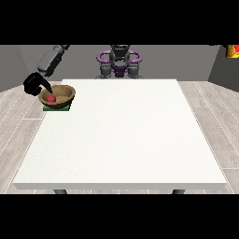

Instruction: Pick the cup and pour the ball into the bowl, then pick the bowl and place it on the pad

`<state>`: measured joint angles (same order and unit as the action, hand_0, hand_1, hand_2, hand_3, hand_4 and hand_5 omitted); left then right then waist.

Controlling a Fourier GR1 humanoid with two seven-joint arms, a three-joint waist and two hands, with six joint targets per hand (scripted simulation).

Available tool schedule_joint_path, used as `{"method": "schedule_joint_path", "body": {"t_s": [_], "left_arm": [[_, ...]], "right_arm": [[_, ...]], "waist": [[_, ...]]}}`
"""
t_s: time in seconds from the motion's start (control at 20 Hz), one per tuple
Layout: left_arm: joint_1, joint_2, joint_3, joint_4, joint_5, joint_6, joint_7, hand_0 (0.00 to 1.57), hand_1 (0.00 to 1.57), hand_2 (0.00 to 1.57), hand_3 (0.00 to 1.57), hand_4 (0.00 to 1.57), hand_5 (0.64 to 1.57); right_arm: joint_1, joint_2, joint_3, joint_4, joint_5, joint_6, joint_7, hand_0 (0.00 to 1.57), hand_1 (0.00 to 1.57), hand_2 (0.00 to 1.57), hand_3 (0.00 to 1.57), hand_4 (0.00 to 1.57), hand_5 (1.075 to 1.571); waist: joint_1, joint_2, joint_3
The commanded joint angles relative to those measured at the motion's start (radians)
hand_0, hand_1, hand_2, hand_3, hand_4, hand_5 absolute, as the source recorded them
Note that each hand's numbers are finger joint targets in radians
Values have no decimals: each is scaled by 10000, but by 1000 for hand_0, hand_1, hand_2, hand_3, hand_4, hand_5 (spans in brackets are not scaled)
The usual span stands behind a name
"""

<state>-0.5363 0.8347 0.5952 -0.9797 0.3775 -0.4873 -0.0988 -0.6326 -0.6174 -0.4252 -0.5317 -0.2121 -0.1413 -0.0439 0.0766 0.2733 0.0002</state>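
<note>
A brown bowl (58, 96) rests on the green pad (57, 108) at the table's far left edge. A red ball (51, 98) lies inside the bowl. The hand at the view's left (33, 84) is at the bowl's left rim, with a dark finger reaching over the rim into the bowl while the rest of the hand stays outside it. The cup shows in part at the upper right corner. A bit of the other hand shows at the view's top right.
The white table (126, 135) stretches towards the camera and to the right of the bowl. The robot's torso (119, 63) stands behind the table's far edge. The red and yellow cup (233, 50) shows at the upper right corner, off the table.
</note>
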Motion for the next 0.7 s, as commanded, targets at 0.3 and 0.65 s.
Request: {"method": "schedule_joint_path", "body": {"t_s": [0.3,0.65], "left_arm": [[-258,604,96,470,173,-413,-323,0,0,0,0,1208,1569],[630,-912,-850,21,-513,636,67,0,0,0,0,1190,1569]], "right_arm": [[-346,-77,865,21,686,488,205,0,0,0,0,0,1410],[-655,-784,1489,-209,1094,1234,2039,0,0,0,0,200,1375]], "waist": [[175,445,-3],[-394,-1791,-15]]}}
